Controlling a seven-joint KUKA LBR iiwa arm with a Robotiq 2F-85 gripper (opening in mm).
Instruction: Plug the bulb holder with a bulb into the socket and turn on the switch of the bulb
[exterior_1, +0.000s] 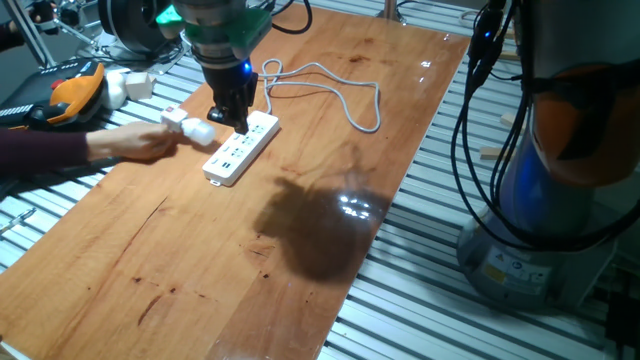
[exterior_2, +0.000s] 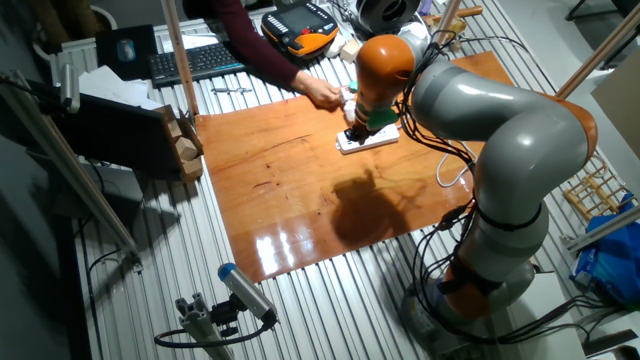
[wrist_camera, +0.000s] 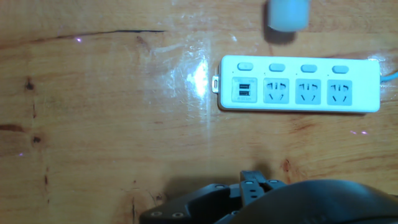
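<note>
The socket is a long white power strip lying on the wooden table, also in the other fixed view and the hand view. Its grey-white cord loops away behind it. Just left of the strip lies the white bulb holder with its red switch. The stubby white bulb points toward the strip and shows at the top edge of the hand view. My gripper hangs high above the table, holding nothing. Its dark fingers blend together.
A person's hand in a dark sleeve reaches in from the left and touches the bulb holder. An orange-and-black pendant and white items lie at the back left, off the board. The robot base stands to the right.
</note>
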